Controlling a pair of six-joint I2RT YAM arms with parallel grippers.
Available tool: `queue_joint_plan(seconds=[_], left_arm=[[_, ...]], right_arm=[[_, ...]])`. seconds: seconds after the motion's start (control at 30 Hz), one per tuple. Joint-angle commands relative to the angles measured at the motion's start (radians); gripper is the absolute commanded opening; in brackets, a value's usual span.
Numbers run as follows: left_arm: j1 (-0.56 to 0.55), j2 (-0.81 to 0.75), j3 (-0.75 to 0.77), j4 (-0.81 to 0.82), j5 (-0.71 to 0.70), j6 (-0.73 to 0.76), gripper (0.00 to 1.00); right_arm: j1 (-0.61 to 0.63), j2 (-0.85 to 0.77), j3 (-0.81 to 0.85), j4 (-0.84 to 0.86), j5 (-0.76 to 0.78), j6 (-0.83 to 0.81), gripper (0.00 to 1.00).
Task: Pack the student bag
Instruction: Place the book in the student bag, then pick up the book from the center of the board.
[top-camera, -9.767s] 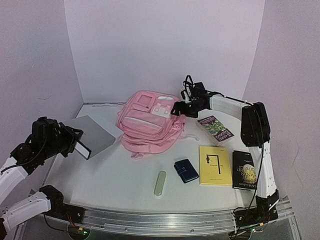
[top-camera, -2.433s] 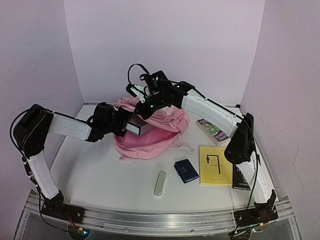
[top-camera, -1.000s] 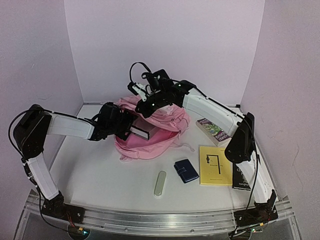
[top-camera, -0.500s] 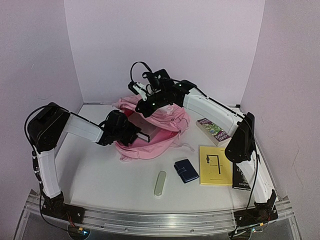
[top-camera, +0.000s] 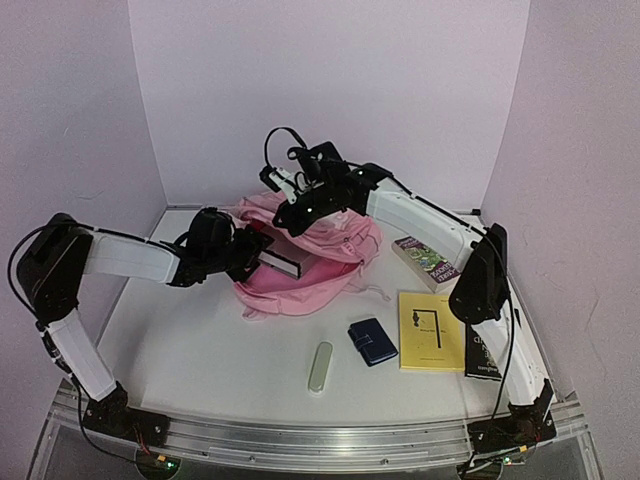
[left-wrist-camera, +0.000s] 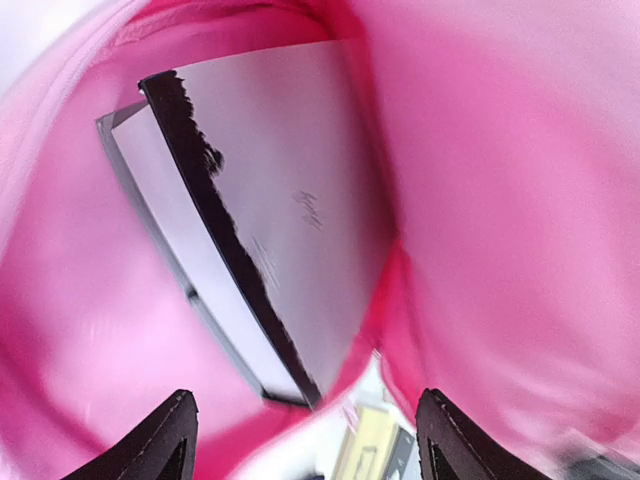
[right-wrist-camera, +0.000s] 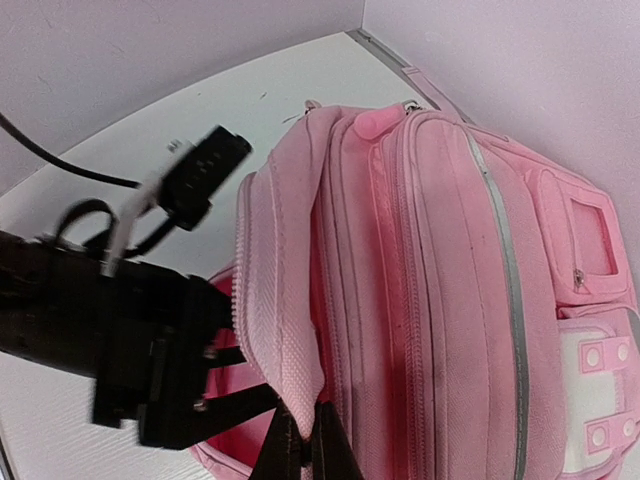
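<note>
Inside student bag (top-camera: 322, 286) — book (left-wrist-camera: 292, 205), lettering illegible

There's the white table (top-camera: 200, 350), with the pink student bag (top-camera: 300, 292) slumped toward its back. Just right of the bag lies a flowery book (top-camera: 430, 258). In front of the bag there's a navy wallet (top-camera: 372, 341), and nearer still a pale green case (top-camera: 320, 367). Front-right of the bag lie a yellow book (top-camera: 431, 331) and a black book (top-camera: 480, 350), side by side.
</note>
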Motion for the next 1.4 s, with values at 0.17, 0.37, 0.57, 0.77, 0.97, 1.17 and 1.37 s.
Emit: queue_joint_plan(seconds=[0.17,0.37,0.57,0.77,0.97,1.17,1.37], left_arm=[[-0.028,-0.385,-0.208,-0.222,-0.107,0.025,0.83],[-0.028,-0.58,-0.286,-0.351,-0.195,0.06,1.0],[-0.028,-0.607,-0.244,-0.409,-0.208,0.153,1.0],[-0.028,-0.594,-0.196,-0.409,-0.167,0.248,1.0],[-0.029,-0.573,-0.175,-0.402,-0.138,0.308,1.0],[-0.028,-0.587,-0.18,-0.403,-0.153,0.33,1.0],[-0.028,-0.587,-0.187,-0.394,-0.154,0.323,1.0]], right_arm=[[-0.015,0.081,-0.058,0.091,-0.006,0.007,0.0],[-0.015,0.093,-0.138,0.09,-0.034,0.016,0.09],[-0.017,0.001,-0.227,0.086,-0.067,0.046,0.6],[-0.069,-0.201,-0.378,0.064,-0.078,0.096,0.83],[-0.173,-0.435,-0.634,0.036,-0.056,0.1,0.98],[-0.31,-0.55,-0.79,-0.025,0.011,0.08,0.98],[-0.372,-0.522,-0.87,-0.048,0.257,-0.034,0.87]])
